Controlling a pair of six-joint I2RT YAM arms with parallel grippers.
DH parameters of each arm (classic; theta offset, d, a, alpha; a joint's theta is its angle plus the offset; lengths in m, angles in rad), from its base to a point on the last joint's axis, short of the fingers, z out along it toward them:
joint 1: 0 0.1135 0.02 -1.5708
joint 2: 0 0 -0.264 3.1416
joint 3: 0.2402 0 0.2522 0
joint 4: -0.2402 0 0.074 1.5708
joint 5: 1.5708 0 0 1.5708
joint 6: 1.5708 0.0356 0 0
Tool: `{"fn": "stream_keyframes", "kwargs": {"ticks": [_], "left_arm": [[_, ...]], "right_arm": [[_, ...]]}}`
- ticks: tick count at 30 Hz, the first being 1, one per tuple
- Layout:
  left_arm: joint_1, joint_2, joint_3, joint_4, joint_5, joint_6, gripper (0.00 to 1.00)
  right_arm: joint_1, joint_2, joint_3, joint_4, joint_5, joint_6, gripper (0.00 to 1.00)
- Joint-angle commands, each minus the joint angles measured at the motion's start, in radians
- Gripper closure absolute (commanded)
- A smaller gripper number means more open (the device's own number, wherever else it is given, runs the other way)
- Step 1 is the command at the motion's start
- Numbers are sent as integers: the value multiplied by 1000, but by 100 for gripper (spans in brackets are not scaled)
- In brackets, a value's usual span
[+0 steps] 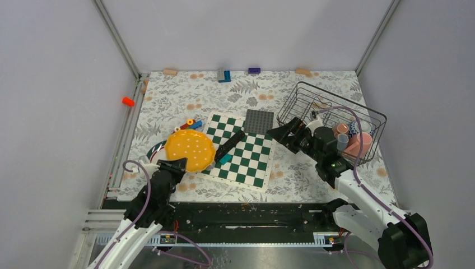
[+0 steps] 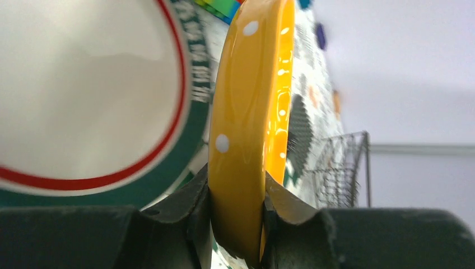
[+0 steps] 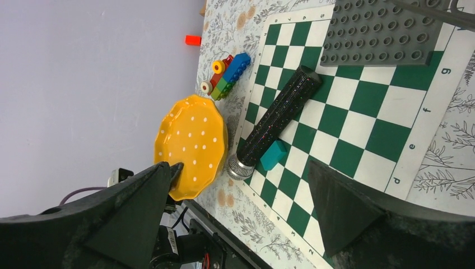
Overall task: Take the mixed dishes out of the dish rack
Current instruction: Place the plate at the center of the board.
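Yellow glossy plate (image 2: 246, 112) is sitting edge-on between the left gripper's (image 2: 238, 210) narrow pinching jaws; it could be slipping onto the red-ringed dish (image 2: 84, 89) beside them. The right gripper (image 3: 240, 168) is gaping wide, empty, mugs (image 1: 358, 144) behind it in the dish rack (image 1: 313, 89).

Yellow white-dotted plate (image 1: 190, 150) at the table's eight o'clock, overlapping a white, red-ringed dish (image 2: 84, 101). Black wire dish rack (image 1: 302, 98) at two o'clock holds pink mugs (image 1: 358, 144), perhaps three, toward its four o'clock corner.
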Motion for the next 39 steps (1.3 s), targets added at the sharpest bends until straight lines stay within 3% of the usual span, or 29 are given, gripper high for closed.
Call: {"fn": "stream_keyframes", "kwargs": {"ticks": [1,14,20,30,39], "left_arm": [[5,-116,110,-124,-220,-115,100],[5,-186,177,-352,-399,-210,100],[5,-203,173,-360,-400,-223,100],[5,-236,217,-294,-390,-112,100],[5,-236,267,-462,-445,-218,100]], "right_arm": [[2,8,45,15,16,-27,0],[2,42,56,21,1,-45,0],[2,60,64,24,-4,-50,2],[2,88,72,34,-27,-54,2],[2,102,77,38,-37,-55,2]]}}
